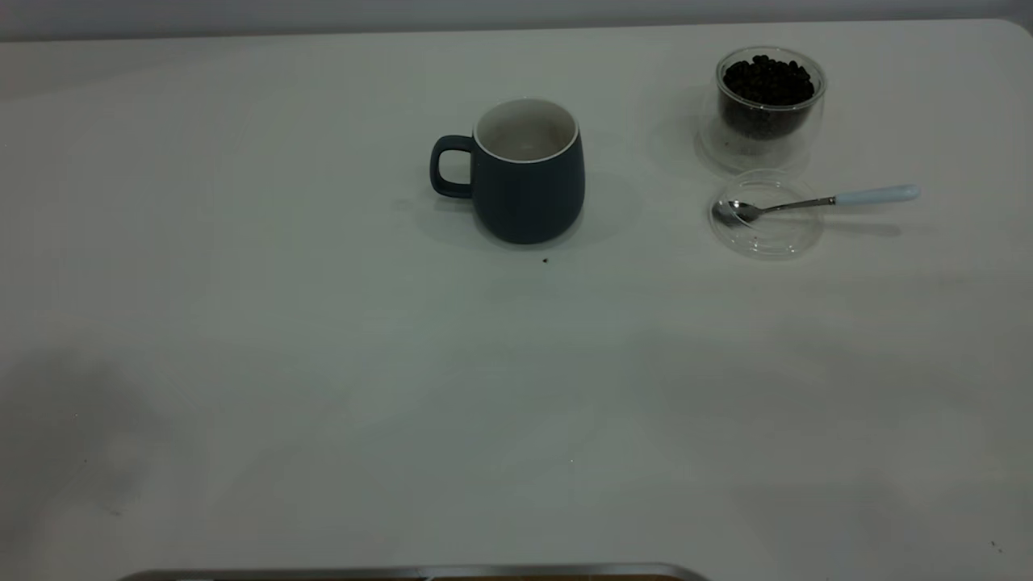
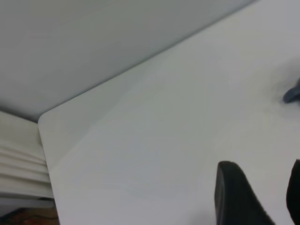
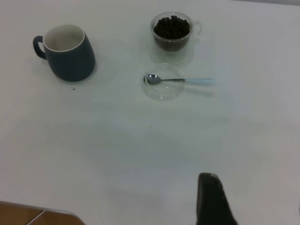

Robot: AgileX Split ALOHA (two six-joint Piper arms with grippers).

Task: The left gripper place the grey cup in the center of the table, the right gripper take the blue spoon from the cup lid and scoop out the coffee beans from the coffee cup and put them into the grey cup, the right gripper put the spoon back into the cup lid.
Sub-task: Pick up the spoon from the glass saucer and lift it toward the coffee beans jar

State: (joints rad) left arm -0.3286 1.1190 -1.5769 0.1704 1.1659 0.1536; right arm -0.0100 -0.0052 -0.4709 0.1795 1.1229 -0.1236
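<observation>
The grey cup (image 1: 524,173) stands upright near the middle of the white table (image 1: 323,363), with its handle pointing left; its inside looks empty. To its right is the clear coffee cup (image 1: 767,105), full of dark coffee beans (image 1: 767,81). The clear cup lid (image 1: 765,216) lies just in front of the coffee cup. The blue spoon (image 1: 815,202) rests with its bowl in the lid and its handle pointing right. Neither gripper shows in the exterior view. My left gripper (image 2: 265,190) is open over bare table, holding nothing. My right gripper (image 3: 255,201) is open, well short of the lid (image 3: 161,86) and spoon (image 3: 180,80).
A tiny dark speck (image 1: 545,260) lies on the table just in front of the grey cup. A metal edge (image 1: 403,573) runs along the table's near side. The left wrist view shows a rounded table corner (image 2: 44,123) with a grey wall beyond it.
</observation>
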